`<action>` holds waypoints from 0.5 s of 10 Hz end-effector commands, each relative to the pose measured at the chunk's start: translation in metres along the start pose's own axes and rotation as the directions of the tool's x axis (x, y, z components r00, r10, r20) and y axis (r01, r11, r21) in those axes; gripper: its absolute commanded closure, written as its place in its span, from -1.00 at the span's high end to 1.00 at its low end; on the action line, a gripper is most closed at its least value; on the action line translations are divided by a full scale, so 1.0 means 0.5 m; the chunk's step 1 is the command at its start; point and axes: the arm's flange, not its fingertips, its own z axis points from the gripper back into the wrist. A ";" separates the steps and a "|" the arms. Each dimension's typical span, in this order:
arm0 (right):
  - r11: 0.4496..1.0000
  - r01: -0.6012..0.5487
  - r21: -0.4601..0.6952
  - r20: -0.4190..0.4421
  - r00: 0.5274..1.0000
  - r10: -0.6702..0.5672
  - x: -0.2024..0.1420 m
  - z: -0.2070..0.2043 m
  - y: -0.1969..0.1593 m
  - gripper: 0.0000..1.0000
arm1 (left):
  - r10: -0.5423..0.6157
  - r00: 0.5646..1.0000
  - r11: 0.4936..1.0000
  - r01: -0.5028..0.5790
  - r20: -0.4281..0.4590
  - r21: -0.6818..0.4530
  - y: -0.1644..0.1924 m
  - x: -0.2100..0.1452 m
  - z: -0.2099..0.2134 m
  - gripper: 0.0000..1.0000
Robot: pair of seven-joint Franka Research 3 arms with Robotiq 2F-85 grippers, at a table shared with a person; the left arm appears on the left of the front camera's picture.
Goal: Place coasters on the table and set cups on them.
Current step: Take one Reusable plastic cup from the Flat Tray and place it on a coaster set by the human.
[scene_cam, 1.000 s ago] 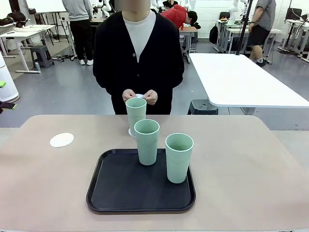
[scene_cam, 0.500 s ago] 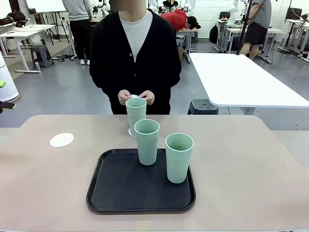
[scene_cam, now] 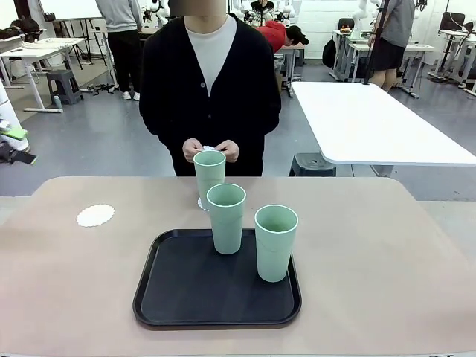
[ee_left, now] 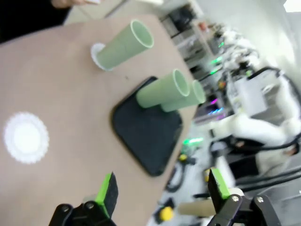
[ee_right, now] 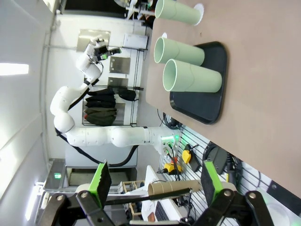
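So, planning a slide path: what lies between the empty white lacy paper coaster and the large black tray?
Nothing stands there: the front view shows bare beige tabletop between the white lacy coaster and the black tray.

Front cam: fixed at desk (scene_cam: 387, 245) near edge, faces across to far edge. Left wrist cam: from left side, rolled, looks rightward over desk. Right wrist cam: from right side, rolled sideways, looks leftward. All three share tray (scene_cam: 186, 290) and cups (scene_cam: 276, 242).
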 end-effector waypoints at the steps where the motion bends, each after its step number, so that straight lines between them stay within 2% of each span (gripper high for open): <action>1: 1.000 -0.006 0.009 -0.001 1.000 0.006 0.000 0.001 0.000 1.00 | -0.072 0.990 0.973 0.096 -0.121 0.210 -0.058 0.076 -0.090 1.00; 2: 1.000 -0.006 0.009 -0.001 1.000 0.006 0.000 0.001 0.000 1.00 | -0.111 0.975 0.936 0.168 -0.194 0.309 -0.086 0.108 -0.153 1.00; 3: 1.000 -0.006 0.009 -0.001 1.000 0.006 0.000 0.001 0.000 1.00 | -0.170 0.937 0.897 0.275 -0.306 0.345 -0.115 0.128 -0.218 1.00; 5: 1.000 -0.006 0.009 -0.001 1.000 0.006 0.000 0.001 0.000 1.00 | -0.333 0.806 0.774 0.530 -0.489 0.346 -0.156 0.129 -0.343 1.00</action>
